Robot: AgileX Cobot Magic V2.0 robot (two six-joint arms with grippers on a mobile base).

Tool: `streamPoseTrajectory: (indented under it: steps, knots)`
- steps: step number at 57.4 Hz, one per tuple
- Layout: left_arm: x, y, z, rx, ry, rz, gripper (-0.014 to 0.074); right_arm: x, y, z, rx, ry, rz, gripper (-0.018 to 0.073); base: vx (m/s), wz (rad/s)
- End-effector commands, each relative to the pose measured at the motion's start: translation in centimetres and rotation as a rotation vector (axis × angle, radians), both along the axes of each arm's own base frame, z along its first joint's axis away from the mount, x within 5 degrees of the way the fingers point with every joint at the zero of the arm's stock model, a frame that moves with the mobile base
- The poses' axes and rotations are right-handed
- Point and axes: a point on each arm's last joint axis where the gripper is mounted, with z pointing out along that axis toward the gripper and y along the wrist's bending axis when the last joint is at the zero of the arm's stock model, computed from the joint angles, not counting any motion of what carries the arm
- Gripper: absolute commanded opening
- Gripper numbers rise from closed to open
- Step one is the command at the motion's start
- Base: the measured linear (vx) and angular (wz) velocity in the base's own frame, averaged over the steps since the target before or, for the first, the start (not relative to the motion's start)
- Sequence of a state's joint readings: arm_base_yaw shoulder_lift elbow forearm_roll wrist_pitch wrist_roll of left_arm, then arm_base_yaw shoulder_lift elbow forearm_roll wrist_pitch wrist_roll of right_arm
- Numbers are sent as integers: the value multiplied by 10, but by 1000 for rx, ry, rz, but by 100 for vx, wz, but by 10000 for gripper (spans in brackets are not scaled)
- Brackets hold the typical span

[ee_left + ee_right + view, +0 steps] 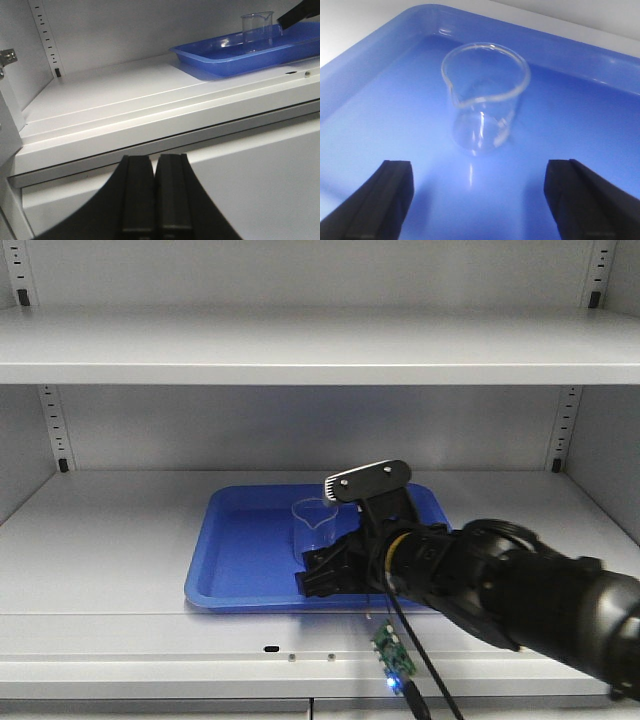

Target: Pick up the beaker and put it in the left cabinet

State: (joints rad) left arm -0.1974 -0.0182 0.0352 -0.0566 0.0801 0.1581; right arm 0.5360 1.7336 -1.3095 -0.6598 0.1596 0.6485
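Beaker (483,97), clear glass, upright, spouted

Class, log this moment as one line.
beaker: upright in blue tray | right gripper: open, apart | left gripper: shut, empty

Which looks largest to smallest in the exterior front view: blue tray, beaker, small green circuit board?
1. Blue tray
2. Beaker
3. Green circuit board, though it hangs nearer the camera, so its rank against the beaker is unsure.

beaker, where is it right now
The beaker stands upright in the blue tray on the cabinet shelf, just ahead of the open right end effector, untouched, spout toward the tray's front side.
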Motion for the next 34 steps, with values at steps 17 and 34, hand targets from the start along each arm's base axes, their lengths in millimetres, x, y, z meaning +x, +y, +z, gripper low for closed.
streamPoseTrajectory:
  steps: [17, 34]
  knots:
    - [-2, 1, 17, -32, -118, -1, -6, -82, -49, 60, 56, -130, 2, 584, 0, 0]
    - [-2, 1, 17, -32, -118, -1, -6, -102, -67, 53, 4, -76, -58, 584, 0, 0]
